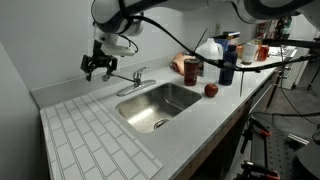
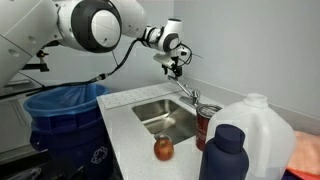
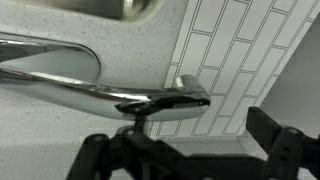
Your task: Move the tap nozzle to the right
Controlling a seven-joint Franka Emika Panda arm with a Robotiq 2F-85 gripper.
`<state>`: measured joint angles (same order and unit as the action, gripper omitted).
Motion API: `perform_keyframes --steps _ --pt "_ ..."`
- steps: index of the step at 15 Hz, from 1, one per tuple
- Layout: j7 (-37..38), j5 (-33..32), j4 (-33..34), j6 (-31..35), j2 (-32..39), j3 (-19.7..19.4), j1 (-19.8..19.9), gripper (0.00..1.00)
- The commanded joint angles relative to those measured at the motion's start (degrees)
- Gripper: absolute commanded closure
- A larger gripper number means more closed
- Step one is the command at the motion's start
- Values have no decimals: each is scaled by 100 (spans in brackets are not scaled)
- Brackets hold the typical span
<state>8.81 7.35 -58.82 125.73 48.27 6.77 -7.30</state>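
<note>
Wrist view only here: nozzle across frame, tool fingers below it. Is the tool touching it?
Observer: Seemingly so. In both exterior views the tool hangs at the nozzle's tip, seemingly touching it.
Operator: What else is nearby?
Observer: An apple lies on the counter beside the sink, a red can behind it.
Operator: Beyond the counter?
Observer: A blue bin stands next to it.
</note>
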Motion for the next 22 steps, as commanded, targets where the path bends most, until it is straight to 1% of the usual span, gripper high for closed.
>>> perform_keyframes --steps 1,4,7,13,17,22 --pt "251 198 -569 -525 -434 58 -52 0" --pt "371 220 -955 -754 -708 54 -76 0" --pt "515 244 -1494 -848 -1054 26 -112 0" --pt "882 188 -2703 -619 -1859 -112 -144 0" --pt "1094 -68 -3459 -418 -2367 -348 -172 0" --pt "1498 -911 -4260 -3 -2868 -672 -271 0"
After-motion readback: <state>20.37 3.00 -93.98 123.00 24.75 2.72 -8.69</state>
